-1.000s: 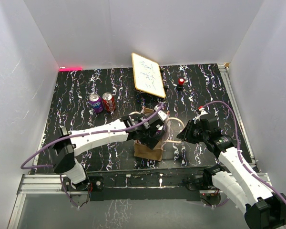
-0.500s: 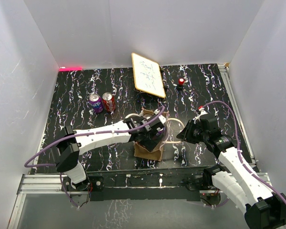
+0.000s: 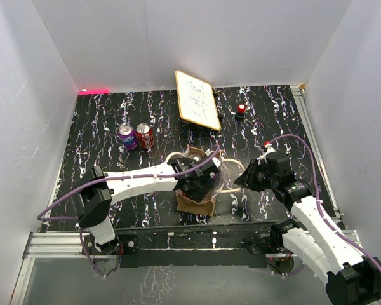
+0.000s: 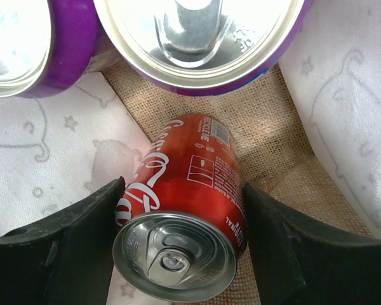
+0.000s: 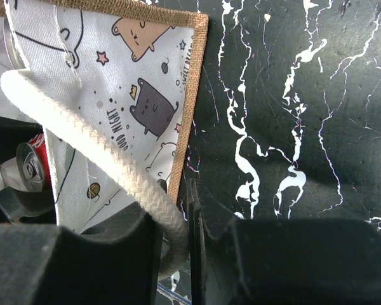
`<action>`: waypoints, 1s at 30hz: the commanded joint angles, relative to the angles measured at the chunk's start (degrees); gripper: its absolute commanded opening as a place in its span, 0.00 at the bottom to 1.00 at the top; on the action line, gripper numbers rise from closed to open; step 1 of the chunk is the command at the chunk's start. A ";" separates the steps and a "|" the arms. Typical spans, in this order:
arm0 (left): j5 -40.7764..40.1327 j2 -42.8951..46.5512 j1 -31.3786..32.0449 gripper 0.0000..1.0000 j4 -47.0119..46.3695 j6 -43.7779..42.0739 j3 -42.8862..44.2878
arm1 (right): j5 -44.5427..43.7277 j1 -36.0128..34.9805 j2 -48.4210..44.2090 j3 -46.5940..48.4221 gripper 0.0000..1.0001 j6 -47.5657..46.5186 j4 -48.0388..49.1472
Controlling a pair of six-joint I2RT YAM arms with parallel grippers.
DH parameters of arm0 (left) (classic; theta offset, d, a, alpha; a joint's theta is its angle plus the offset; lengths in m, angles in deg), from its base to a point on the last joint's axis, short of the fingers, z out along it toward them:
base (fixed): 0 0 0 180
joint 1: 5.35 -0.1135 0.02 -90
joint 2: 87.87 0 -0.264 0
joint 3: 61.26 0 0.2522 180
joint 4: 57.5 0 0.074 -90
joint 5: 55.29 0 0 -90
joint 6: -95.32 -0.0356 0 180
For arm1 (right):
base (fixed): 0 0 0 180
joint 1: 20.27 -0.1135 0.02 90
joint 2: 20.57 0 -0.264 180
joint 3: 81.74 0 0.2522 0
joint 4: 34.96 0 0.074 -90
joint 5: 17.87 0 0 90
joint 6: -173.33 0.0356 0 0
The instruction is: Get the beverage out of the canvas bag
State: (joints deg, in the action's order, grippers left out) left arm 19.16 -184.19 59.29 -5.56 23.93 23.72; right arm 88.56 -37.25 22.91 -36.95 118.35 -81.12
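Note:
The canvas bag [image 3: 195, 202] stands open at the near middle of the table. My left gripper [image 3: 199, 178] reaches down into it. In the left wrist view its two black fingers [image 4: 82, 241] press both sides of a red cola can [image 4: 190, 190] on the burlap floor [image 4: 267, 133] of the bag. Two purple cans [image 4: 203, 38] stand just beyond it inside the bag. My right gripper [image 5: 178, 222] is shut on a cream rope handle [image 5: 95, 159] at the bag's right side [image 5: 133, 70]. It holds that handle out to the right [image 3: 241, 180].
A purple can [image 3: 127, 136] and a red can [image 3: 144, 135] stand on the table at the left. A wood-framed whiteboard [image 3: 198, 100] leans at the back middle. A small red object [image 3: 241, 109] is beside it. White walls enclose the table.
My left gripper has gone lower into the bag. The right arm and the handle it holds have not moved.

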 commanded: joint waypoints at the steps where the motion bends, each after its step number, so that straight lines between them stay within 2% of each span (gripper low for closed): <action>1: -1.62 0.08 0.22 0.59 8.16 -0.24 0.85 | -0.62 0.01 -0.73 -0.28 0.22 -0.48 2.87; 10: -2.08 1.86 0.22 0.21 7.27 -0.98 7.33 | -0.69 0.01 -0.77 -0.35 0.22 -0.48 2.87; 17: -2.04 2.47 0.22 0.03 7.00 -1.89 13.39 | -0.77 0.01 -0.77 -0.35 0.22 -0.46 2.87; 20: -1.86 4.15 0.28 0.00 6.73 -2.15 15.03 | -0.78 0.01 -0.77 -0.35 0.22 -0.44 2.90; 30: -2.24 11.53 0.23 0.00 4.39 -2.22 15.55 | -0.82 0.01 -0.51 -0.35 0.22 -0.48 2.99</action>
State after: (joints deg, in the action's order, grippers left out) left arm 18.65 -179.68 59.33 0.86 22.27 35.90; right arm 88.51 -37.25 22.91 -37.04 118.35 -81.08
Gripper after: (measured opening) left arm 0.661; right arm 0.220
